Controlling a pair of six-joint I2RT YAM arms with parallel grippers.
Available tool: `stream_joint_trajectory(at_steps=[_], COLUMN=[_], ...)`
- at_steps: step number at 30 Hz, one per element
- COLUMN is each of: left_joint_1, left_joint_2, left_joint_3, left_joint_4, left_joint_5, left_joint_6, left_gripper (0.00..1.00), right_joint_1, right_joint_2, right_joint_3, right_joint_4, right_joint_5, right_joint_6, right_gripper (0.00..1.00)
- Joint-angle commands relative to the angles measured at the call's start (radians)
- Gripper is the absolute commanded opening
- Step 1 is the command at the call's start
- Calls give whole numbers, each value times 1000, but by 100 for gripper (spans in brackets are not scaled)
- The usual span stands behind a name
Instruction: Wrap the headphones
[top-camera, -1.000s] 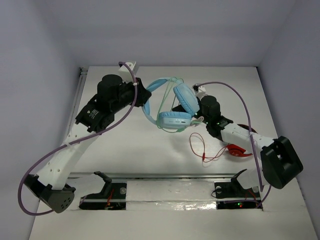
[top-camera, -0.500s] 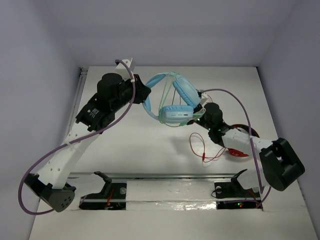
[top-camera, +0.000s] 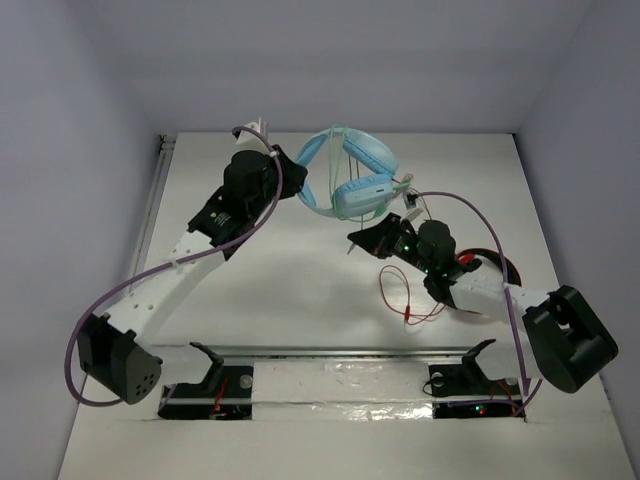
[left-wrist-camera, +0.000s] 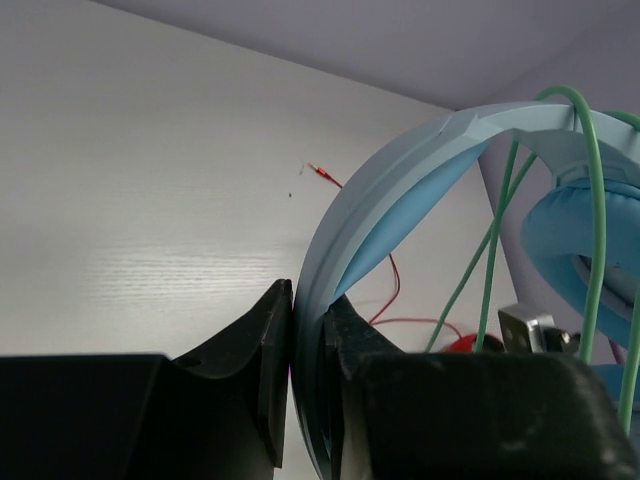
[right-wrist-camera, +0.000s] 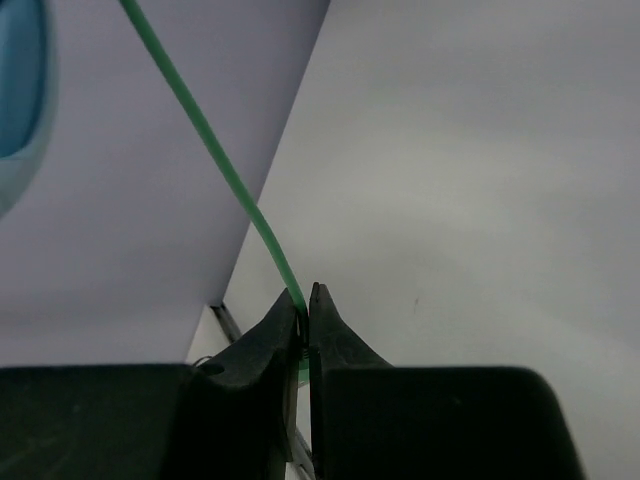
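The light blue padded headphones (top-camera: 365, 195) hang in the air, past the small red headphones (top-camera: 468, 262). The left gripper (left-wrist-camera: 306, 300) is clamped on their wide blue headband (left-wrist-camera: 385, 172). The right gripper (right-wrist-camera: 305, 300), nearer the red headphones, pinches the thin green cable (right-wrist-camera: 215, 165). If it pulls too hard, the cable could slip out, or the headband could get yanked loose and fall.

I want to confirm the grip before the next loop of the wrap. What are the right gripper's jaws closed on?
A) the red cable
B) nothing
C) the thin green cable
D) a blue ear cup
C: in the right wrist view, the right gripper has its jaws pinched together on the thin green cable, which runs up and to the left from between them.
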Motion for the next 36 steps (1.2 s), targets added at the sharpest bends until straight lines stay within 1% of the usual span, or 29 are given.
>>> stream_joint_trajectory(at_steps=[1, 3, 4, 6, 8, 9, 12, 16, 19, 21, 25, 29, 32, 33, 36], left_joint_1=[19, 19, 19, 19, 32, 32, 32, 32, 32, 9, -34, -82, -106, -131, -145], left_joint_2=[-1, 20, 33, 74, 103, 129, 160, 168, 160, 153, 113, 73, 39, 22, -5], left_joint_3=[-2, -13, -13, -16, -28, -30, -51, -120, -178, -211, -326, -393, -433, -444, -478], left_joint_4=[358, 395, 428, 451, 506, 515, 540, 563, 581, 587, 594, 568, 534, 528, 515], left_joint_5=[-111, -160, -206, -268, -314, -338, -387, -456, -435, -431, -441, -443, -455, -463, -477], left_joint_6=[-187, -199, -196, -192, -189, -181, -159, -120, -121, -115, -106, -115, -116, -122, -132], left_gripper=[0, 0, 0, 0, 0, 0, 0, 0, 0, 0, 0, 0, 0, 0, 0], right_joint_1=[11, 22, 36, 81, 105, 105, 105, 105, 105, 105, 105, 105, 105, 105, 105], right_joint_2=[9, 19, 41, 71, 125, 140, 171, 173, 185, 208, 262, 306, 354, 364, 389], right_joint_3=[-12, -14, -11, -2, 3, 1, -23, -19, -2, 12, 83, 100, 103, 103, 101], right_joint_4=[110, 164, 181, 257, 348, 385, 497, 515, 548, 572, 620, 683, 768, 816, 839], right_joint_5=[6, 11, 17, 43, 36, 25, -1, -30, -50, -58, -76, -21, -1, 5, 28], right_joint_6=[99, 153, 176, 243, 288, 341, 414, 440, 472, 510, 577, 639, 698, 728, 751], right_gripper=[2, 2, 2, 2, 2, 2, 2, 3, 4, 4, 5, 6, 6, 7, 8])
